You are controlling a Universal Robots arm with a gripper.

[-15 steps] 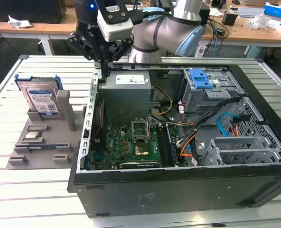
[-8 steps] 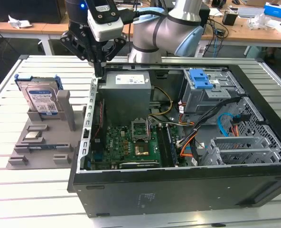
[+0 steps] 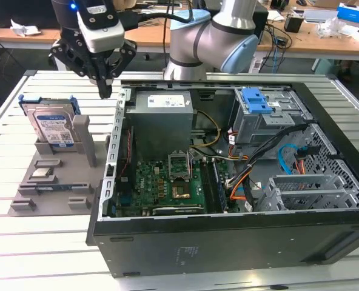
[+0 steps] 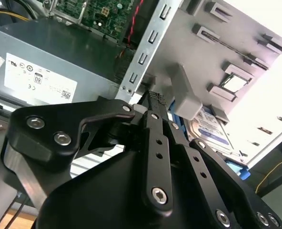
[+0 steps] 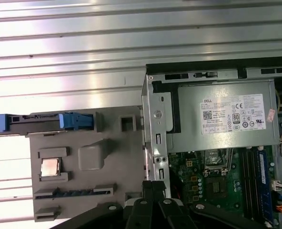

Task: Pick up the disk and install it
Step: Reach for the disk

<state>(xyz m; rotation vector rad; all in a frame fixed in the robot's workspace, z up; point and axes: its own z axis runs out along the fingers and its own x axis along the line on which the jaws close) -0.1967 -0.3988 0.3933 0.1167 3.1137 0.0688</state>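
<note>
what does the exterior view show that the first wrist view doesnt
The exterior view adds the arm, the blue-latched drive cage, the desks behind, and the disk's labelled face, standing upright in the grey holder. The first wrist view adds a straight-down look: the disk edge-on and the holder's pockets from above. Both share the open computer case, its power supply, the green board, and the shut gripper, holding nothing, near the case's wall.
</note>
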